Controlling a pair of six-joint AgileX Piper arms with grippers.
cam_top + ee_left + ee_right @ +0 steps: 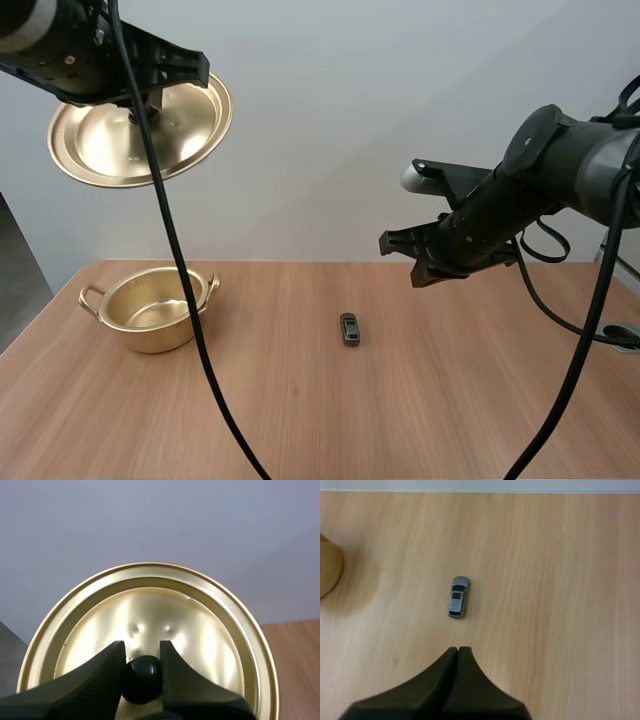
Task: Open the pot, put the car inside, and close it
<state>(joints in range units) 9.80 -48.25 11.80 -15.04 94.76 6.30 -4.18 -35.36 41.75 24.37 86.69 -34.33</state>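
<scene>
The gold pot (152, 307) stands open on the left of the wooden table, with nothing inside that I can see. Its gold lid (140, 130) hangs high above it, tilted so the top faces me, and my left gripper (140, 105) is shut on the lid's black knob (142, 677). The lid (150, 625) spreads out behind the fingers in the left wrist view. A small grey toy car (349, 329) lies on the table's middle. My right gripper (400, 245) hovers well above and right of the car (458, 596), fingers (451, 680) shut together on nothing.
The pot's side (327, 570) shows left of the car in the right wrist view. Bare wooden table (450, 400) stretches around the car and toward the front edge. A round fitting (625, 335) sits at the table's far right edge.
</scene>
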